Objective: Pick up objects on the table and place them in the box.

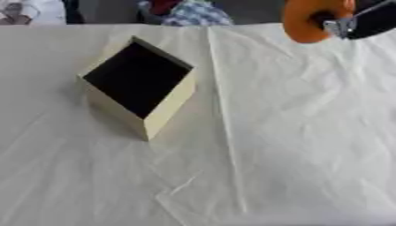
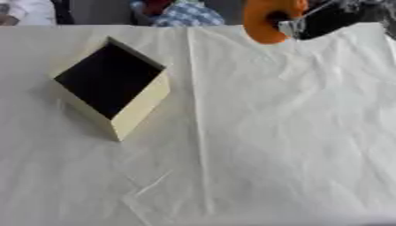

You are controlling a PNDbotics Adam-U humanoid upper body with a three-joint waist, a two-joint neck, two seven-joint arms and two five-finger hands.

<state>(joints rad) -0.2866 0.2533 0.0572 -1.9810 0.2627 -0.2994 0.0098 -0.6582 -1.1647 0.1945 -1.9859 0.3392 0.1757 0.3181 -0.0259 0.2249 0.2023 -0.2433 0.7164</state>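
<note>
Wrinkled white cloth (image 1: 294, 145) covers the desk nearest me. Left of centre sits a cream cardboard box (image 1: 172, 108), open, its inside dark. At the far right corner the right hand (image 2: 329, 20), black with silver, is curled round a rounded orange object (image 2: 263, 22), held above the cloth, well apart from the box.

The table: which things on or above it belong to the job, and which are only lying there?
Belong to the job:
- box, open, dark inside
- orange object, held up at the far right
- right robot hand holding it

Only there:
- white cloth over the table
</note>
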